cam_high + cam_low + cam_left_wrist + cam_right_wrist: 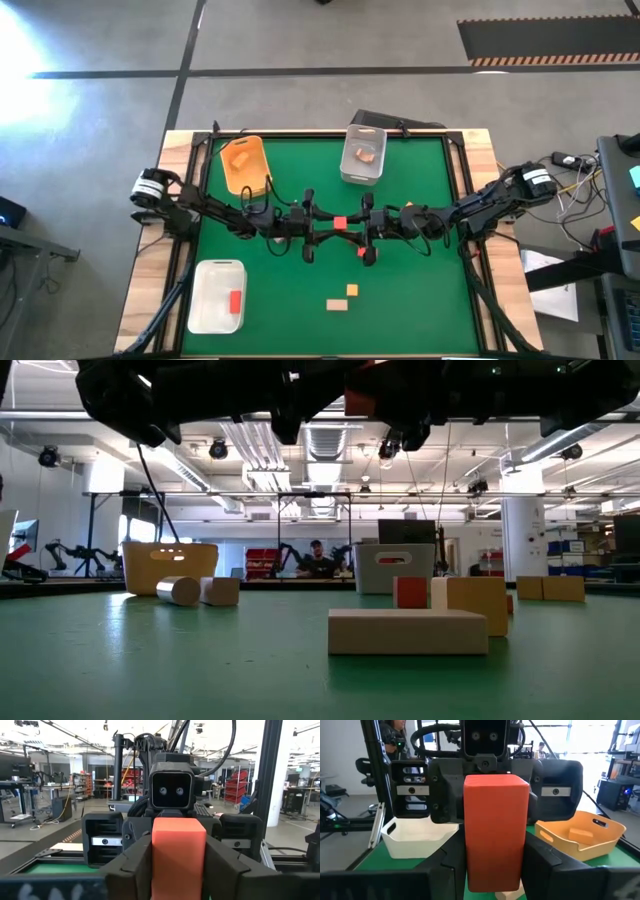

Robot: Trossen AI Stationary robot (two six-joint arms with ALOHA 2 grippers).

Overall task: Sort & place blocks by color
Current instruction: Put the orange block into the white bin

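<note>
A red block (340, 222) hangs in the air above the middle of the green table, between both grippers. My left gripper (328, 222) reaches it from the left and my right gripper (352, 222) from the right; each is shut on it. The left wrist view shows the red block (178, 855) between my own fingers with the right gripper behind it. The right wrist view shows the red block (496, 845) the same way, with the left gripper behind it. Loose on the table lie a tan block (337, 304), a yellow-orange block (352, 290) and a small red block (361, 251). My left gripper pinches the red block between its two fingers (135, 870), on the block's upper part, coming in level from the left. The block is lifted clear of the table. My right gripper pinches the same block between its two fingers (540, 870), on the lower part, coming in level from the right. The block stays upright between the two grippers.
An orange bin (243, 163) at the far left holds a yellow-orange block. A clear bin (363, 153) at the far middle holds a block. A white bin (218, 295) at the near left holds a red block (235, 300). People show in the room beyond.
</note>
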